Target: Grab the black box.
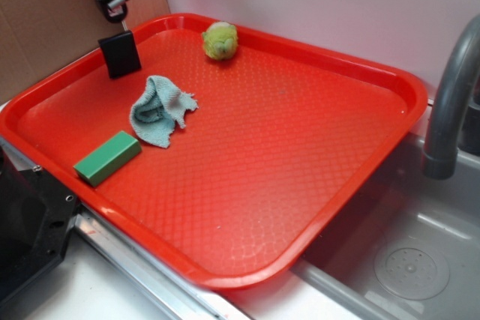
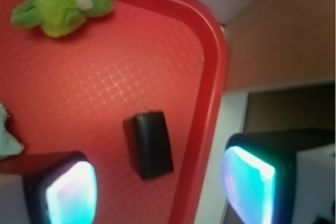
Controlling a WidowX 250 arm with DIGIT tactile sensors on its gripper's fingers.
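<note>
The gripper hangs with its fingers spread above the black box in the tray's far left corner, just beside the rim – it should drop straight, one finger clearing the rim, before closing on the box's sides.

A small matte black rectangular box lies on the textured floor of a red plastic tray, close to the tray's raised rim at a rounded corner. A fuzzy green plush toy sits farther along the tray floor, well apart from the box. The gripper has two glowing teal fingertips, spread wide on either side of the box, touching nothing.
</note>
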